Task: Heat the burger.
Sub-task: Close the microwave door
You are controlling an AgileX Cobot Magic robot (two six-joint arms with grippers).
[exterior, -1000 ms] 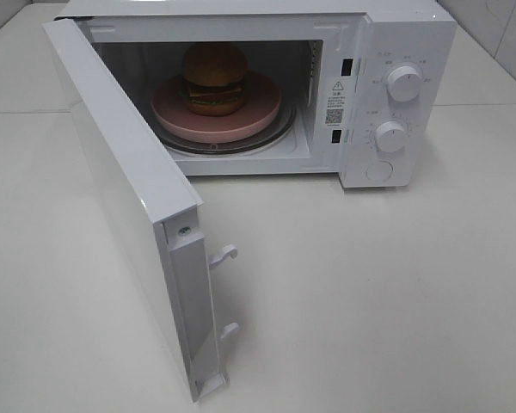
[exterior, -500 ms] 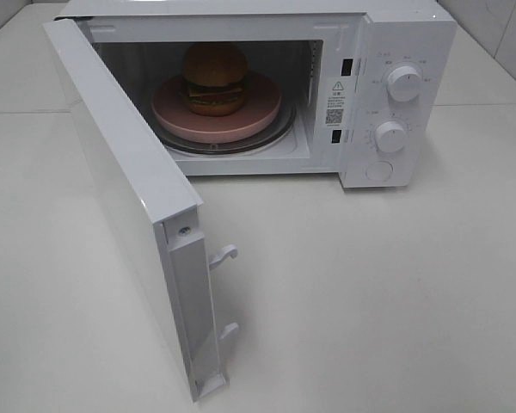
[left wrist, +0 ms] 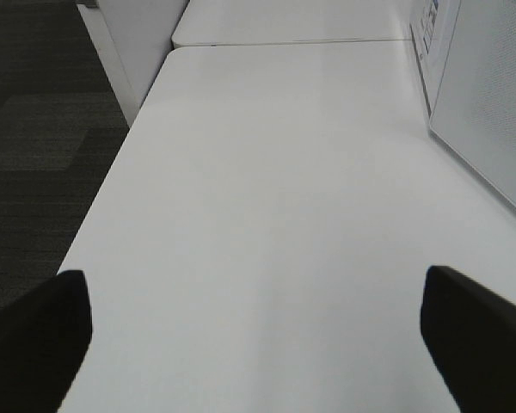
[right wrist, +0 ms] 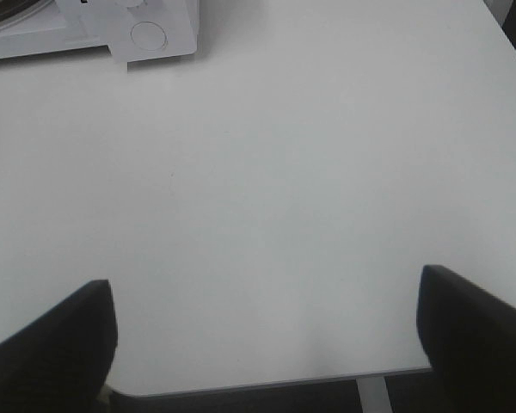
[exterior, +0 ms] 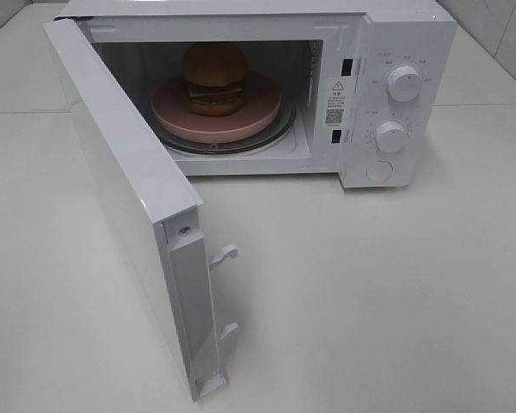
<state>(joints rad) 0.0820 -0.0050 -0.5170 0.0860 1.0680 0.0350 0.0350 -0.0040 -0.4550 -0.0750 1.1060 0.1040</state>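
Note:
The burger [exterior: 215, 78], with a brown domed bun, sits on a round pink plate [exterior: 262, 110] inside the white microwave [exterior: 396, 34]. The microwave door [exterior: 129, 206] stands wide open toward the front left. Neither gripper shows in the exterior high view. In the left wrist view my left gripper [left wrist: 258, 344] is open and empty above the white table, with the door's outer face [left wrist: 490, 103] beside it. In the right wrist view my right gripper [right wrist: 267, 344] is open and empty above the table near its front edge, with the microwave's lower corner [right wrist: 150, 34] far off.
The microwave has two round knobs [exterior: 403, 83] and a round button [exterior: 379, 171] on its right panel. The open door juts out over the white table [exterior: 370, 301]. Dark floor [left wrist: 34, 129] lies beside the table's left edge.

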